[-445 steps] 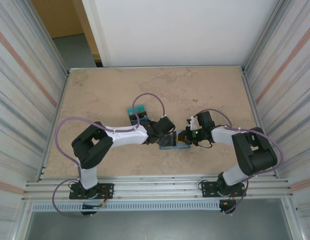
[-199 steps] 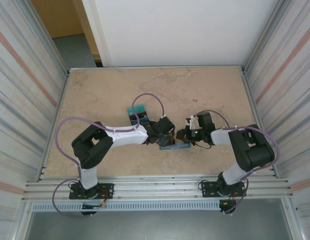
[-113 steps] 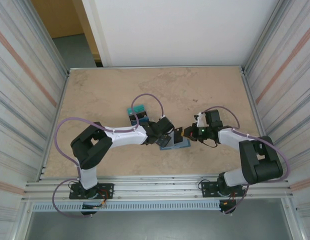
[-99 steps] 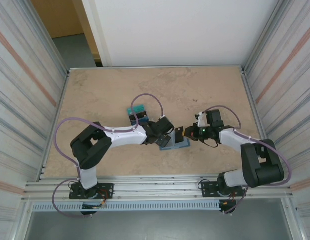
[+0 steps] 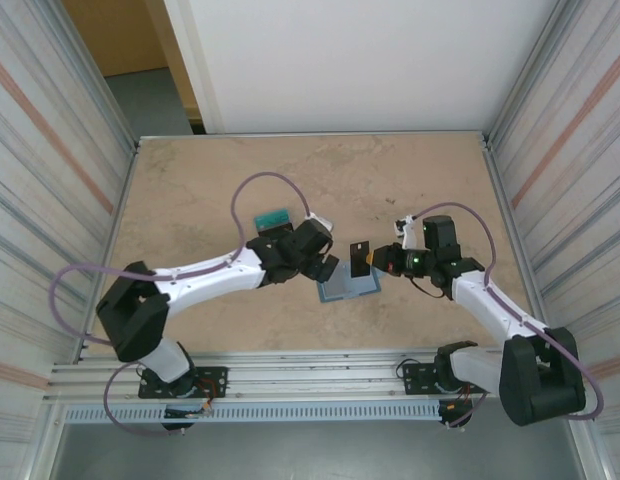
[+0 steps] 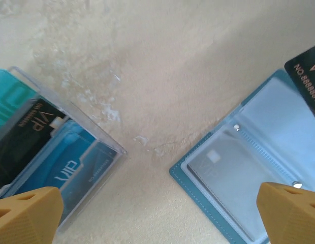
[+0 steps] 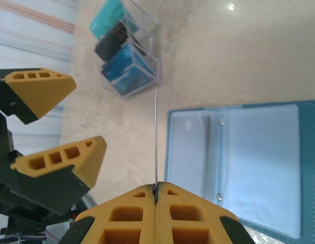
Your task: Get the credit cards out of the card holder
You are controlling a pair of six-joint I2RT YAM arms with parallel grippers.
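- One black card is pinched upright in the right jaws, by the open wallet's 12 o'clock edge.
- Left jaws are spread wide, holding nothing, at the wallet's 9 o'clock.
- Clear box with teal, black and blue cards sits at its 10 o'clock on the counter.

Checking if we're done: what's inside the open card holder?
The card holder lies open; its clear sleeves look pale, one maybe holding a light card. Anything tucked behind the sleeves is hidden. The right fingers pinch a black card.
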